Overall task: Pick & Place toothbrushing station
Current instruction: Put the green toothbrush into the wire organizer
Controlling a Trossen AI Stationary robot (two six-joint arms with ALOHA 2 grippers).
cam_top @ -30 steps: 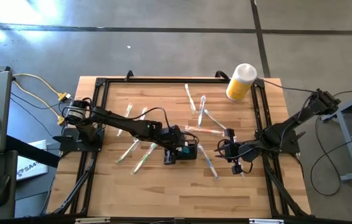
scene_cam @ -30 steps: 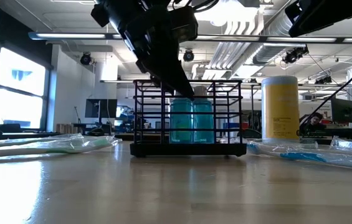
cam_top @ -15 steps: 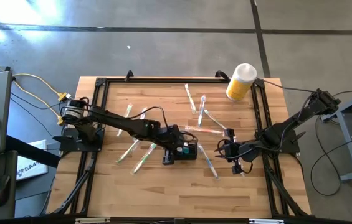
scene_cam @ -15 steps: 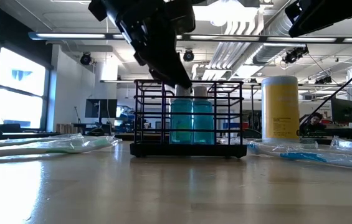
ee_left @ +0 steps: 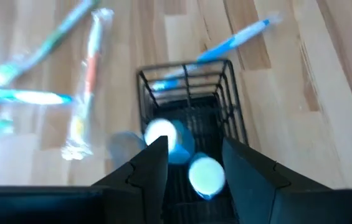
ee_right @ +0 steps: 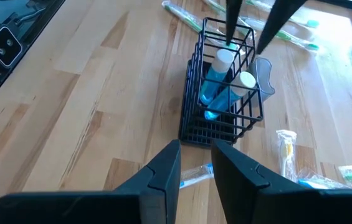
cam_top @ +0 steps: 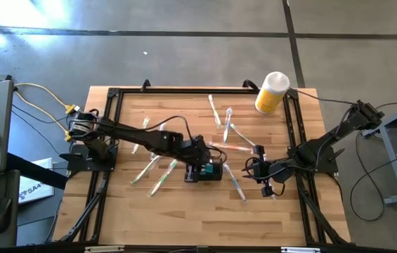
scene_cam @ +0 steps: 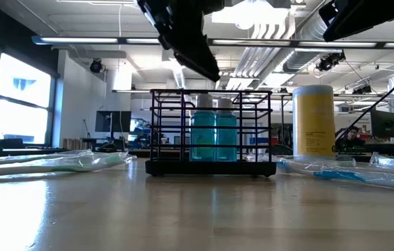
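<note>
The toothbrushing station is a small black wire caddy (cam_top: 211,171) that rests on its flat base near the table's middle. Two blue bottles with white caps (ee_right: 224,78) stand inside it. My left gripper (ee_left: 194,149) hangs open just above the caddy's rim (scene_cam: 210,90), slanting down over the bottle caps and touching nothing. In the right wrist view its two fingertips (ee_right: 228,28) show above the caddy (ee_right: 225,93). My right gripper (ee_right: 194,168) waits to the caddy's right, pointing at it, its fingers a little apart with nothing between them.
Several wrapped toothbrushes lie scattered on the wood, some left of the caddy (cam_top: 157,176) and some right of it (cam_top: 235,179). A yellow cylinder with a white cap (cam_top: 272,91) stands at the far right corner. A black frame (cam_top: 114,95) borders the table.
My left gripper has risen from between the caddy's top wires to just above its rim, and has tipped a little. The caddy and the two bottles have stayed where they were.
</note>
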